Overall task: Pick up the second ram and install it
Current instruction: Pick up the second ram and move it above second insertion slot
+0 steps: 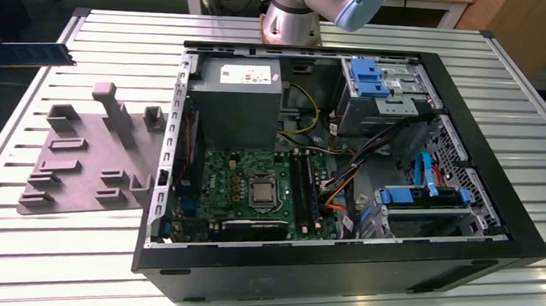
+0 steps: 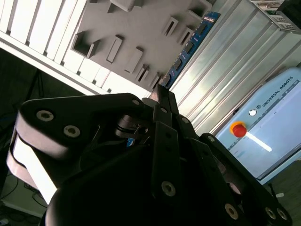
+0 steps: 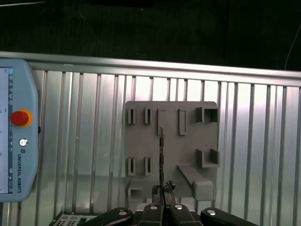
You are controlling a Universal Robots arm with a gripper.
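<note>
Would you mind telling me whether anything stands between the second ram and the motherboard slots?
Nothing visible covers the slots; the case's side wall lies between them and the second ram, held by the pincer.

Bright overhead light glares off the slatted metal table (image 1: pixel 62 254) (strongest at the exterior view's left); the computer case (image 1: pixel 342 269) interior sits in soft shade, the floor (image 3: pixel 141 28) beyond nearly black.

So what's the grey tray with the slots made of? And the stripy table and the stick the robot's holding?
The grey slotted tray: probably plastic, matte; it is dull, even grey without shine. The table: likely bare aluminium; its ribbed silver slats reflect light. The second ram, pinched in the gripper: a thin bluish circuit board, exact material unclear.
</note>
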